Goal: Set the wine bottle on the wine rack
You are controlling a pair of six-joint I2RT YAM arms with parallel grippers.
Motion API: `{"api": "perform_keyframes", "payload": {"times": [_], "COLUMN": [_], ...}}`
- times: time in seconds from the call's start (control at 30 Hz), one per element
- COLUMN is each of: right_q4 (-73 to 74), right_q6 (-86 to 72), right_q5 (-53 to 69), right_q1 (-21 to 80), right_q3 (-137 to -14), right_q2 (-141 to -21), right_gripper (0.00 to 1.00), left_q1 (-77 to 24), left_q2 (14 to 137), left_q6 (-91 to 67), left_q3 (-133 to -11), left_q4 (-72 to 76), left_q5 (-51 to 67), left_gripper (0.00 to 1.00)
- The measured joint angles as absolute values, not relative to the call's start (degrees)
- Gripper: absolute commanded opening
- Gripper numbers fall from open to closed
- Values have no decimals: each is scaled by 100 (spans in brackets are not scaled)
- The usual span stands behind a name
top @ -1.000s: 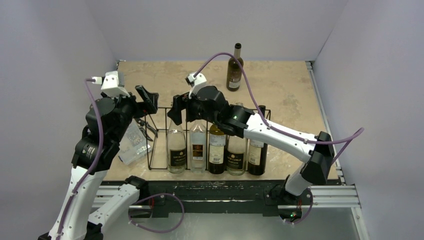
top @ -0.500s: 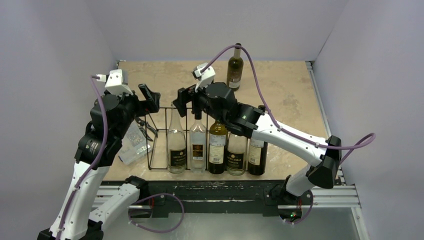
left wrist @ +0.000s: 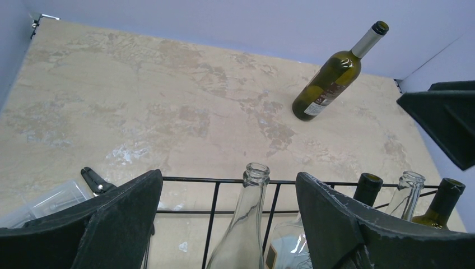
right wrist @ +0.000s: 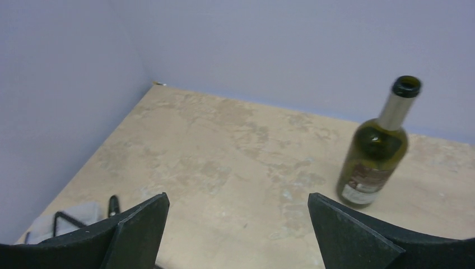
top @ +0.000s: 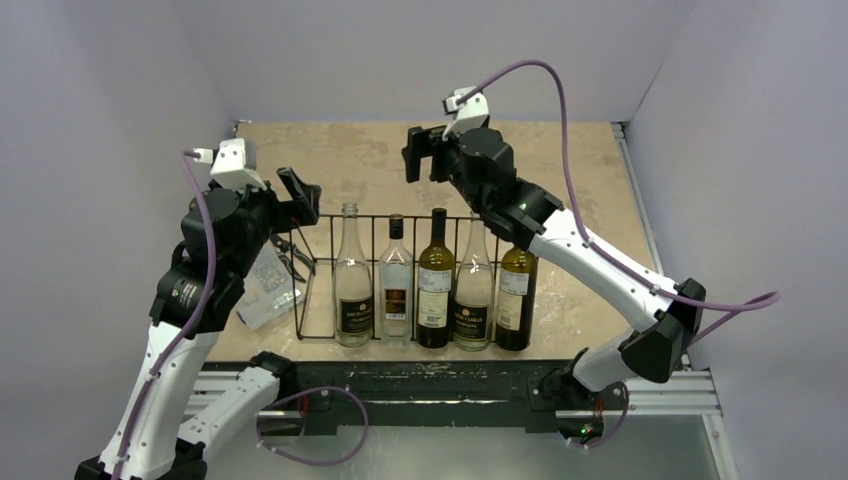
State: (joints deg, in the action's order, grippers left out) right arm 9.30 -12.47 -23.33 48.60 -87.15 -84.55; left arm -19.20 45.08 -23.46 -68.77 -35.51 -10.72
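Observation:
The wine rack (top: 318, 217) is a long black wire frame near the table's front. It holds several upright bottles, with the leftmost slot free. A lone green wine bottle (left wrist: 330, 78) stands upright at the back of the table and also shows in the right wrist view (right wrist: 376, 151). My right arm hides it in the top view. My right gripper (top: 422, 155) is open and empty, held high over the back middle of the table, left of that bottle (right wrist: 238, 196). My left gripper (top: 303, 200) is open and empty above the rack's left end (left wrist: 228, 176), left of a clear bottle's neck (left wrist: 255, 185).
A small clear plastic box (top: 268, 285) lies left of the rack, with a black tool (left wrist: 95, 179) beside it. Purple-grey walls close in the table on the left, back and right. The right arm's forearm reaches over the rack's right end.
My right gripper has risen from over the rack's bottle necks and swung back and to the right, now covering the lone bottle in the top view. My left gripper held still.

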Motion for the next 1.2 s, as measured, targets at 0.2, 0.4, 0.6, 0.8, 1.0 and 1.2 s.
{"api": "perform_keyframes", "payload": {"times": [0.2,0.4,0.6,0.8,1.0,1.2], "right_q4": [939,943,921,932,1009,1157], "right_q6": [-1122,-1057,-1109,-1284,-1382,-1496], "right_q5": [-2443,-2434,-2427,-2285,-2154,-2027], "right_q1": [4246,3739,3319,2923,2650,2456], "right_q3": [-8715,-8807,-9362,-10053,-10575,-11015], "right_q2": [-8455,-8493,-8868,-9717,-10626,-11222], "right_gripper": [99,99,99,99,99,99], "left_q1": [-1920,-1920,-1920,-1920,-1920,-1920], "left_q2": [4506,4539,4517,4504,4499,4497], "left_q6": [-2346,-2349,-2349,-2349,-2349,-2349], "left_q3": [-6877,-6877,-6877,-6877,-6877,-6877], "left_q4": [-3551,-3551,-3555,-3555,-3559,-3564], "left_q5": [-1074,-1048,-1046,-1044,-1044,-1041], "left_gripper": [88,88,88,88,88,88]}}
